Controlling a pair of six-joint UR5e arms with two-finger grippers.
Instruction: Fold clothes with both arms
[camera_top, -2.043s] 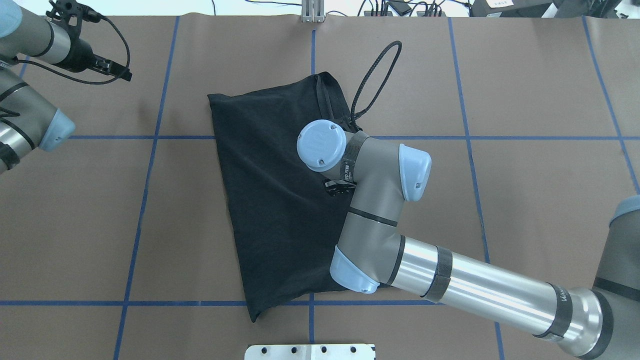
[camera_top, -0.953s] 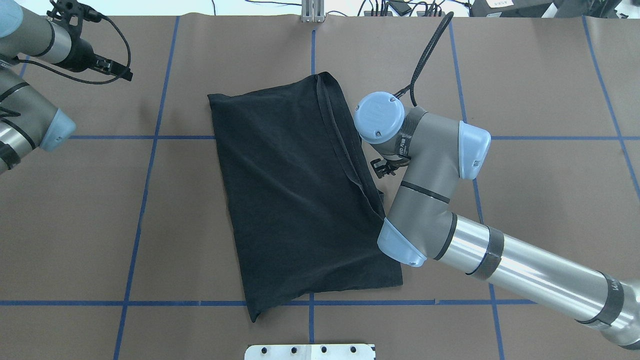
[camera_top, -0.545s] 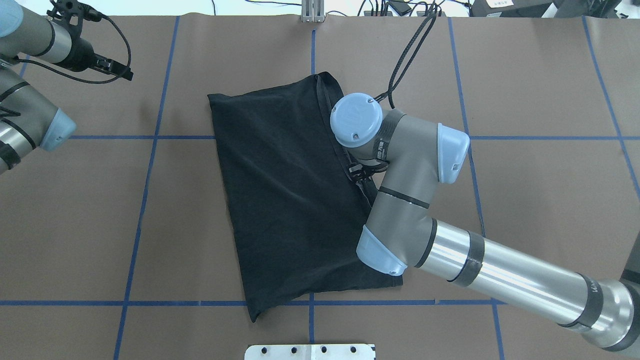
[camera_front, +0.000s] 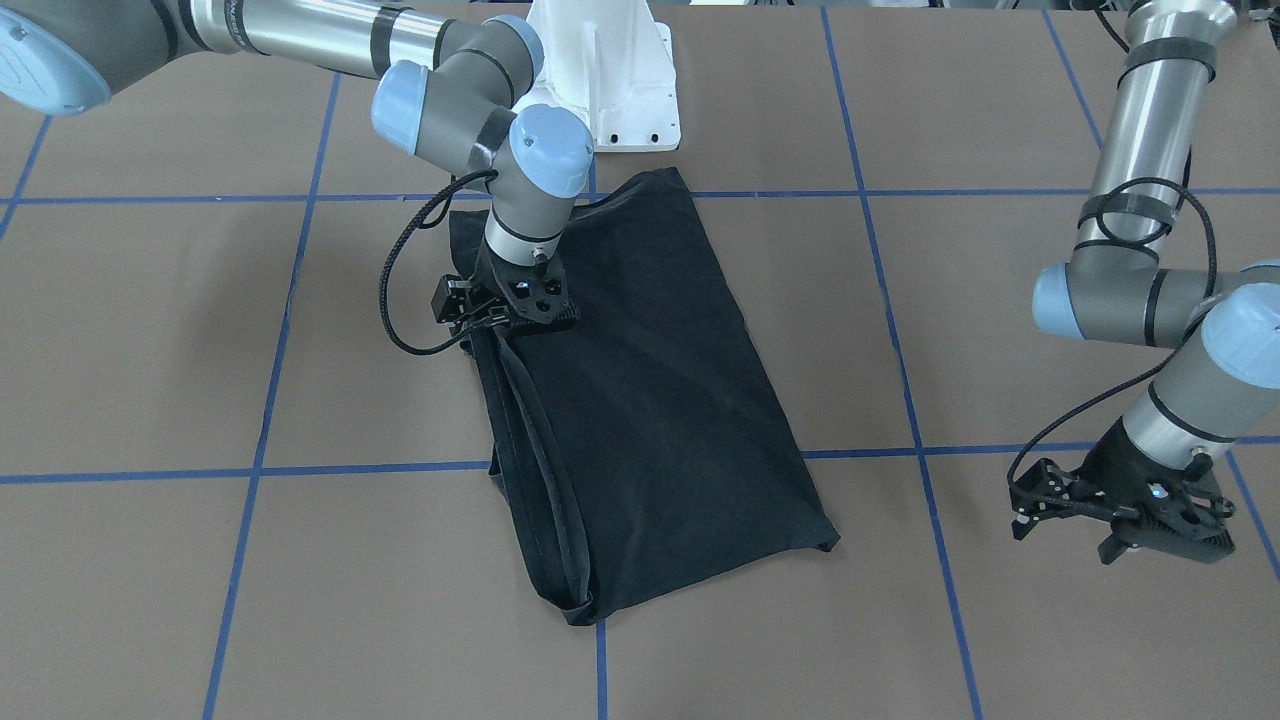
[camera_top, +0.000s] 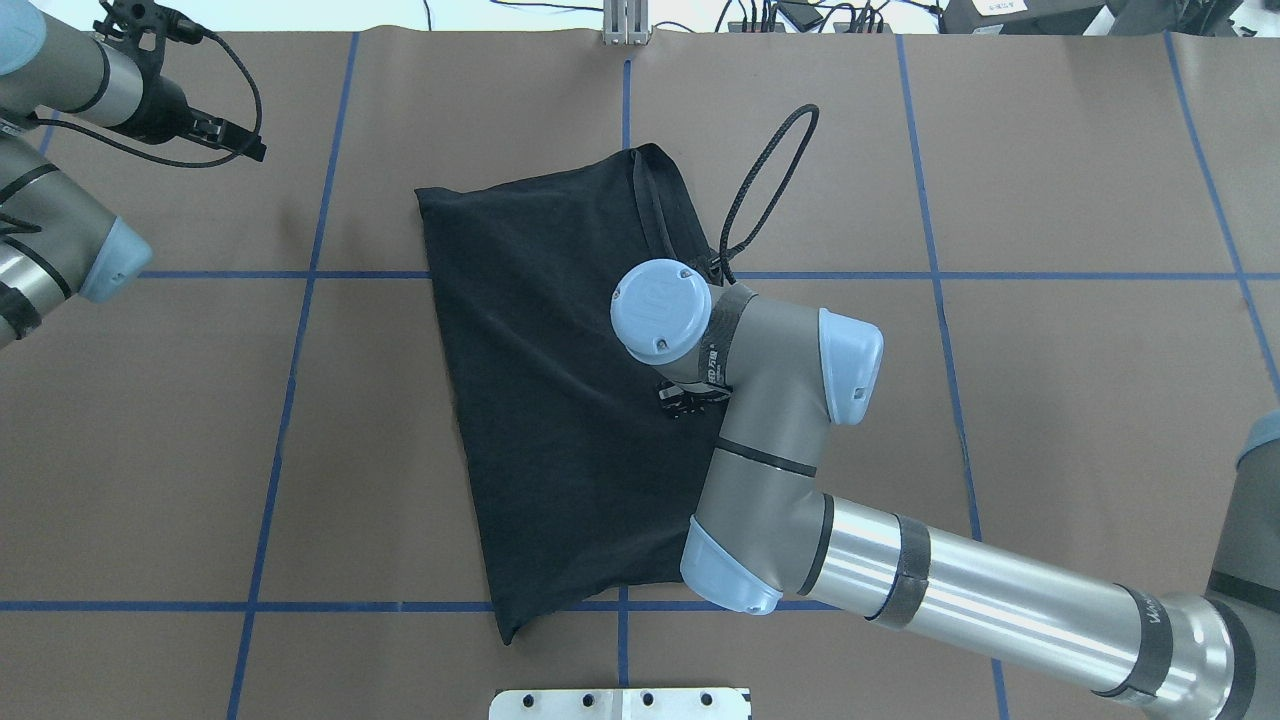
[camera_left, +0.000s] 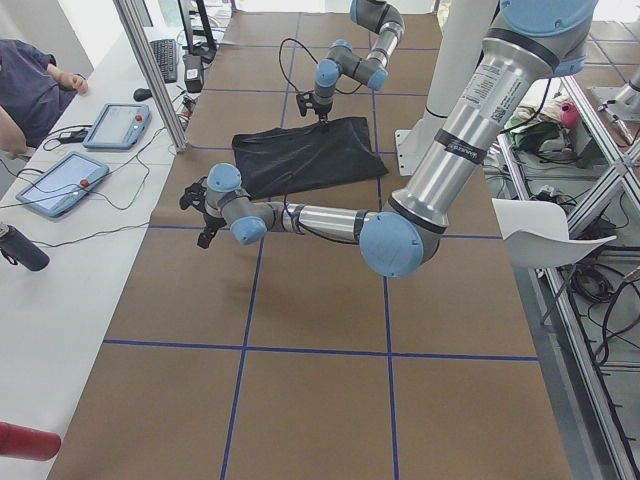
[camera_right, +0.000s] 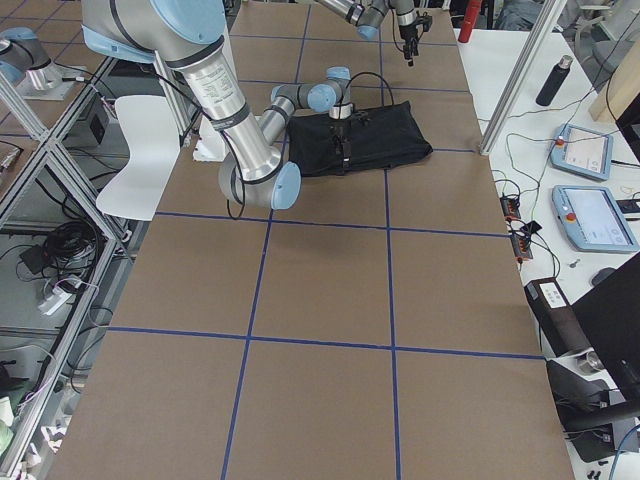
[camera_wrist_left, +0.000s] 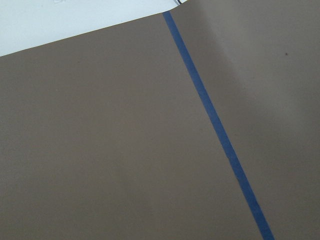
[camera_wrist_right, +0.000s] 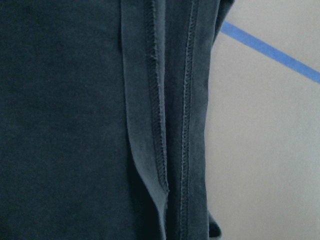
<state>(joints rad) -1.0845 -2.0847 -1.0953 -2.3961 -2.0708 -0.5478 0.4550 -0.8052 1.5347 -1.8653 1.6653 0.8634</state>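
Since half a second ago, right arm (camera_top: 780, 470) has shifted only slightly near the shirt's 3 o'clock edge, and its wrist now covers the cloth. Shirt (camera_top: 540, 400), black and folded into a long slanted panel, lies flat at desk centre. Right claw (camera_front: 510, 318) sits on the stacked hems; it is open, not pinching them. Left claw (camera_top: 232, 142) hangs over bare desk at 10 o'clock, well apart, holding nothing, its gap wide. Best next: catch every hem layer together, lift low, and bring the left arm in to keep the fold square. Desk (camera_top: 1080, 420) is matte brown, gridded with blue tape (camera_top: 290, 400). Side views show a seated person (camera_left: 25, 85), tablets (camera_left: 60, 185) and a white chair (camera_left: 550, 235).
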